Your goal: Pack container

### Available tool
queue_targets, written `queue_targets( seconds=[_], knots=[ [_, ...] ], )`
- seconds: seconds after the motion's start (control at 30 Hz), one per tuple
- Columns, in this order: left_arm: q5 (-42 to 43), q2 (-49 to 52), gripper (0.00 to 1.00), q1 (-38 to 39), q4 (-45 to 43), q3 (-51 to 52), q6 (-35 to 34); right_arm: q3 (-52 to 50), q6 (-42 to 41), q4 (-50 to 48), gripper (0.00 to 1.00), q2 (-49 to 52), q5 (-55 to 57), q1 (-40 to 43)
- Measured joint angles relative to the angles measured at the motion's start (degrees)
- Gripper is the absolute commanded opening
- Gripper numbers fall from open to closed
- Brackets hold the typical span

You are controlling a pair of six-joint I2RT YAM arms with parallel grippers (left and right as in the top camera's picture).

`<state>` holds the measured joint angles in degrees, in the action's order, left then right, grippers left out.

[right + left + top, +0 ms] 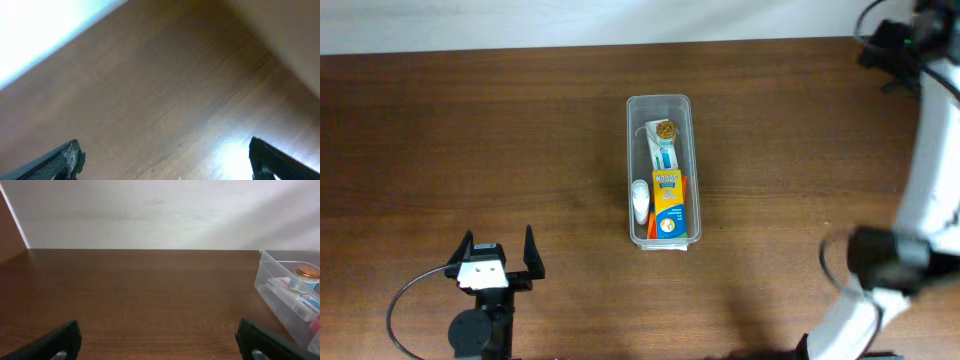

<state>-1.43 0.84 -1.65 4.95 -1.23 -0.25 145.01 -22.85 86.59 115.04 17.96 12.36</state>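
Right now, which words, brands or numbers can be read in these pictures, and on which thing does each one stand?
No text can be read in any view.
On the yellow and orange cardboard box in the long clear plastic container: blue print, too small to read.
On the white and blue package in the same container: print too blurred to read.

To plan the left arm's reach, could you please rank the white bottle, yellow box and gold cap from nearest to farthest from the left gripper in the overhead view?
1. white bottle, at the container's left wall.
2. yellow box, beside it, to the right.
3. gold cap, far end.
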Motion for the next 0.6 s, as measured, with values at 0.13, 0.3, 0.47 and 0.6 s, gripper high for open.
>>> queue_targets(
  seconds=[0.13, 0.3, 0.47, 0.6],
  knots=[
    [0.0, 0.0, 0.99, 0.0, 0.0, 0.0, 0.0, -13.2, 0.6, -9.2, 0.99, -16.0, 1.6, 0.0],
    [0.0, 0.0, 0.99, 0.0, 0.0, 0.0, 0.0, -32.6, 5.0, -23.5, 0.98, -33.0, 2.1, 0.0],
    [0.0, 0.0, 0.99, 0.0, 0.0, 0.0, 0.0, -50.1, 8.4, -32.7, 0.98, -44.6, -1.2, 0.0],
    [0.0, 0.0, 0.99, 0.0, 0.0, 0.0, 0.0, -61.6, 9.5, -38.7, 0.98, -53.5, -4.6, 0.0]
  ],
)
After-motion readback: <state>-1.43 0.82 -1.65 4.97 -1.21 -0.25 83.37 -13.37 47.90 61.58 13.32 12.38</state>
